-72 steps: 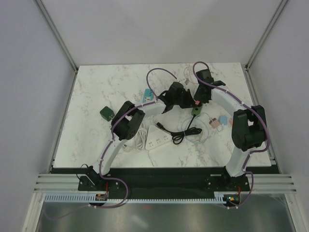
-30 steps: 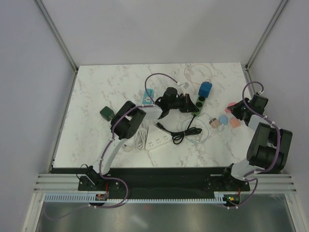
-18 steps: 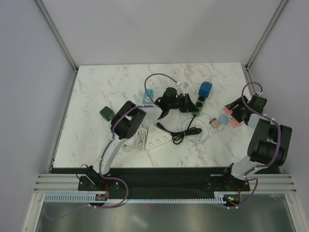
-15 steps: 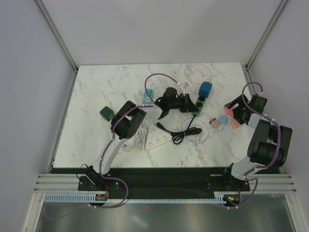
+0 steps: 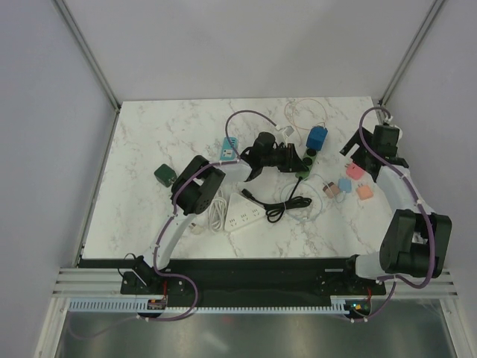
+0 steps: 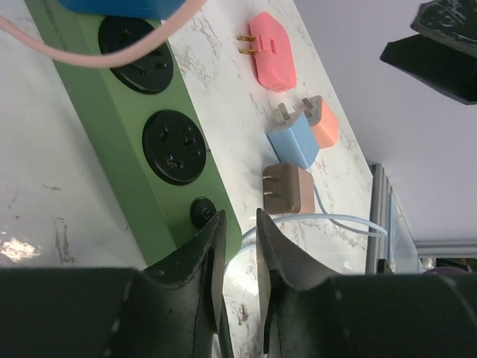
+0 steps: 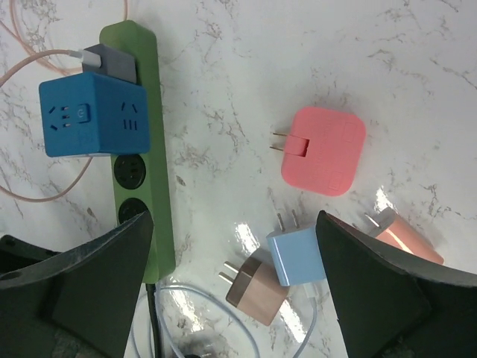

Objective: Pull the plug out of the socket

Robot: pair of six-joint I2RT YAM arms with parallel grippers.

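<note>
Hovering above pink plug [image 7: 323, 151], right hand [image 7: 232, 224] spread empty, left hand [image 6: 237, 231] at green strip's near end, grip unclear.

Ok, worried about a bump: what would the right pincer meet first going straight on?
Probably bare marble tabletop, between the green power strip and pink plug; depth is unclear.

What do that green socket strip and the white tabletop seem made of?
Green socket strip: probably moulded plastic, matte, even colour, rounded edges. Tabletop: marble-look, white with grey veins, glossy enough to show glare; real stone or laminate, can't tell.
</note>
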